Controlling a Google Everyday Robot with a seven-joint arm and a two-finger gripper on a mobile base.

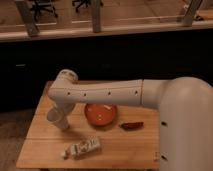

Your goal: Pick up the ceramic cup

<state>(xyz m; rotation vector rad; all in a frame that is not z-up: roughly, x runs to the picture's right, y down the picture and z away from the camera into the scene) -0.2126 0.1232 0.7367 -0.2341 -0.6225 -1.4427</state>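
Note:
The small white ceramic cup (56, 119) is at the left part of the wooden table (45, 145), to the left of the orange bowl (100, 114). It looks a little tilted. My white arm reaches across from the right, and its wrist bends down over the cup. My gripper (62, 110) is right at the cup's upper right side, mostly hidden under the wrist. I cannot tell whether the cup rests on the table or is just off it.
A white tube-like packet (81, 148) lies near the table's front edge. A dark red chili-like item (131, 125) lies right of the bowl. Behind the table are a dark wall and a railing.

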